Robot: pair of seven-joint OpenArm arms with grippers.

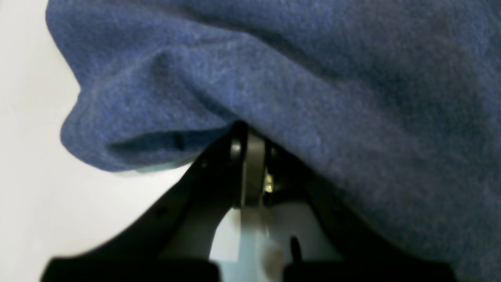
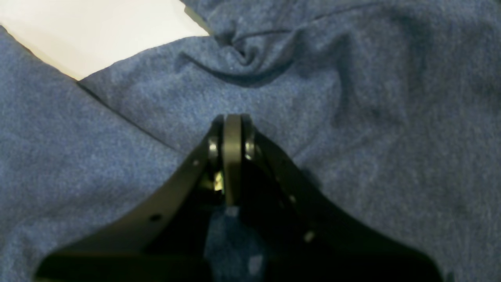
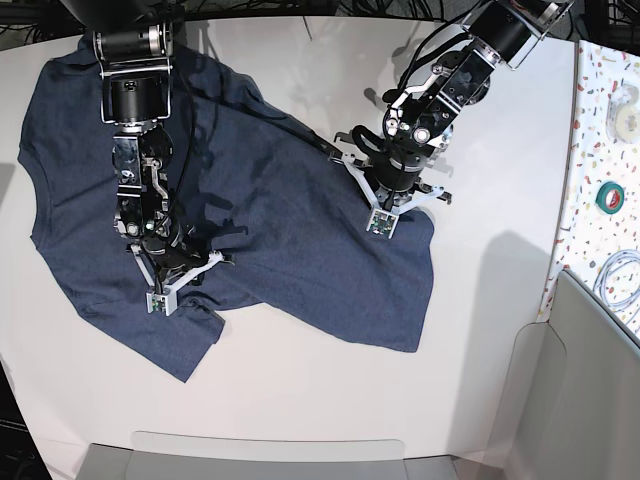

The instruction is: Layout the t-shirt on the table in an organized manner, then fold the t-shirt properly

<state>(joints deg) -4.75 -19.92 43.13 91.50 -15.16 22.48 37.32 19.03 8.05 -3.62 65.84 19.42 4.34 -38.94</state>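
The dark navy t-shirt [image 3: 280,250] lies spread and creased across the white table [image 3: 300,400], plain side up with no lettering showing. My left gripper [image 3: 395,190] stands at the shirt's right edge. In the left wrist view this gripper [image 1: 245,129] is shut, its tips tucked into a fold of the t-shirt [image 1: 352,98], with bare table [image 1: 23,196] to the left. My right gripper [image 3: 175,265] is over the shirt's lower left part, where creases radiate from it. In its own view the right gripper [image 2: 233,117] is shut with its tips in the t-shirt [image 2: 372,137].
A speckled surface [image 3: 600,120] runs along the right, holding a green tape roll [image 3: 611,195], a white roll [image 3: 625,95] and a cable [image 3: 615,280]. A grey panel [image 3: 590,400] stands at bottom right. A grey ledge [image 3: 270,455] lines the front edge.
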